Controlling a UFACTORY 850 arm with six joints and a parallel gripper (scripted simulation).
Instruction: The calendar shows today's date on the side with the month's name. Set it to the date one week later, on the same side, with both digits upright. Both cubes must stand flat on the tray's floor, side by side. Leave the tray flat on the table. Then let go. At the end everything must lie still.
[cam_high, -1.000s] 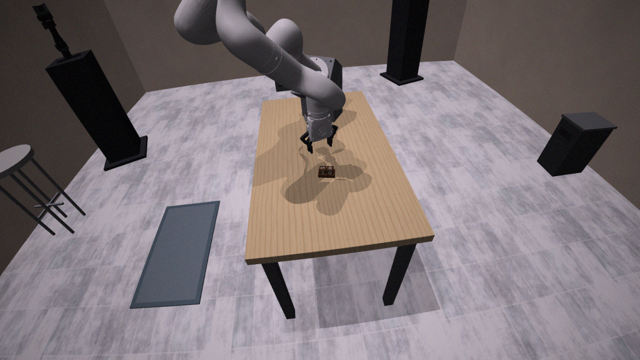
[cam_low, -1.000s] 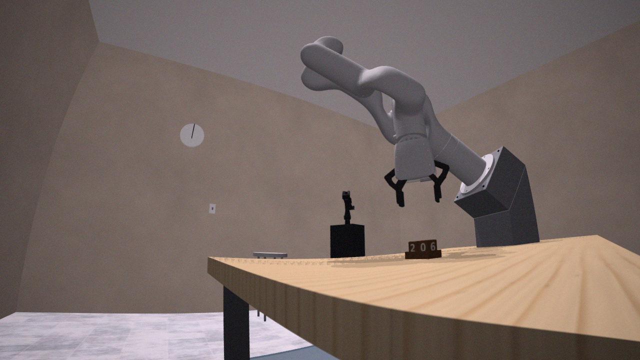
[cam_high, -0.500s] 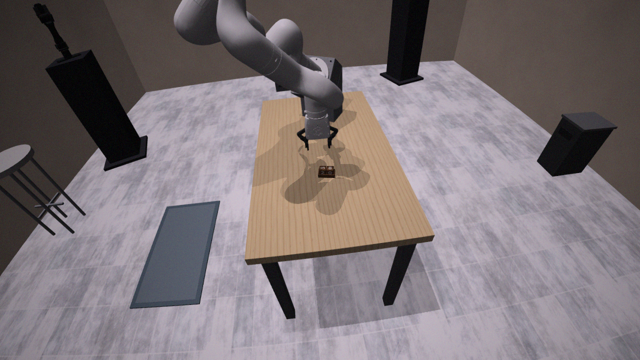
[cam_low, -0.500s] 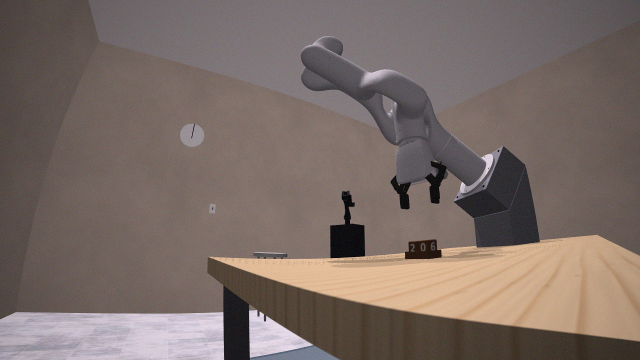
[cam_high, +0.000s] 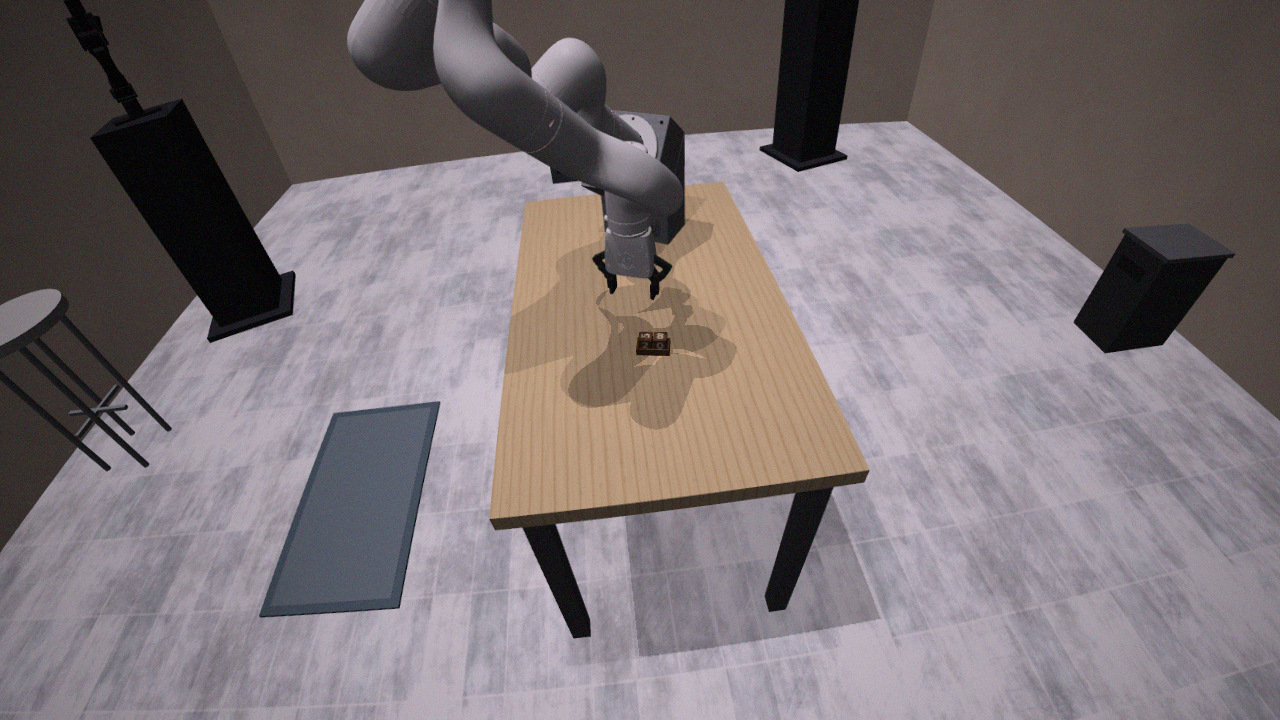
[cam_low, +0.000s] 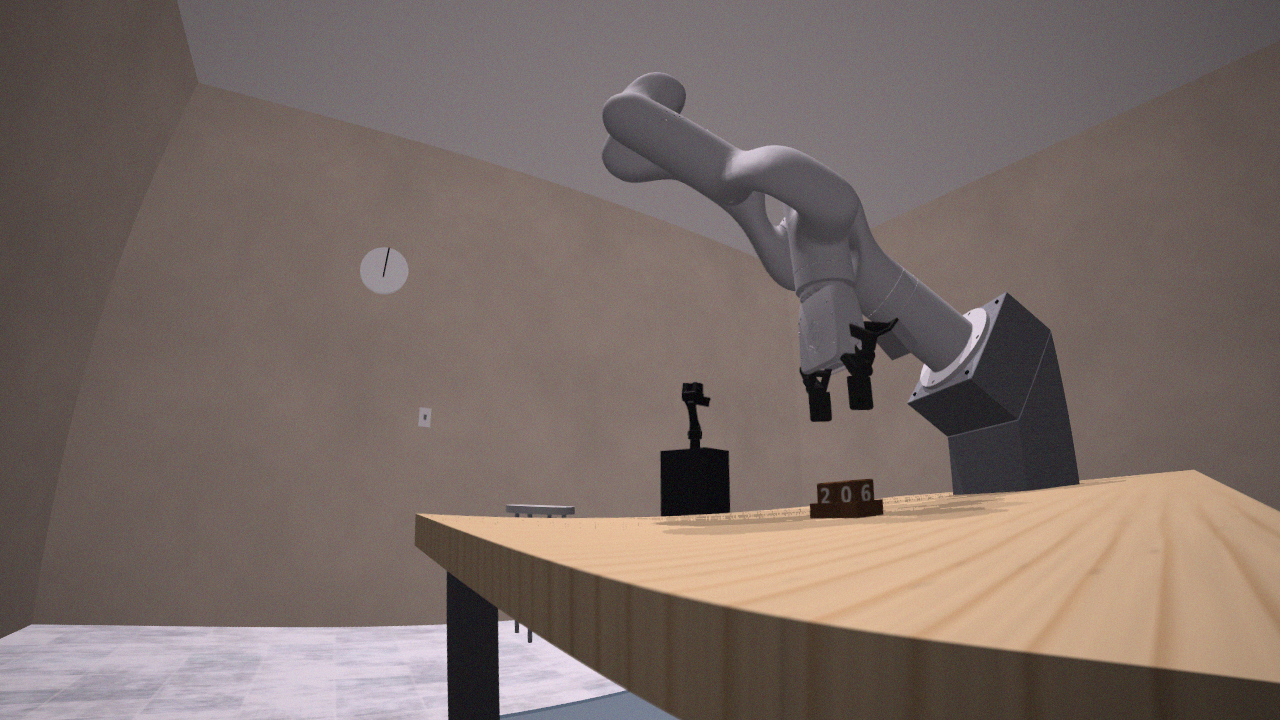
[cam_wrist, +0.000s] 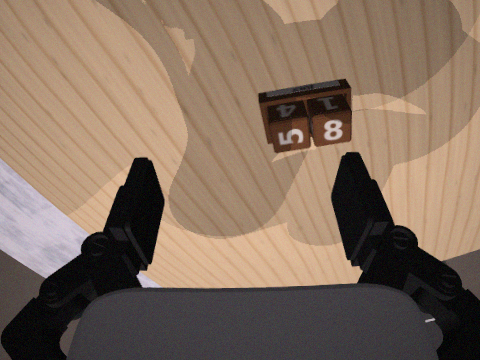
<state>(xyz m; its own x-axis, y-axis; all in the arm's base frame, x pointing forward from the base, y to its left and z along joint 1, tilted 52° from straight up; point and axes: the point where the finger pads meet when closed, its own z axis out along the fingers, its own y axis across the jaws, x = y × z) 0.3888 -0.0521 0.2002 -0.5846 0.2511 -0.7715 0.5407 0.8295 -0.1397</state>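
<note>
Two cubes in the tray (tool spread wide above).
</note>
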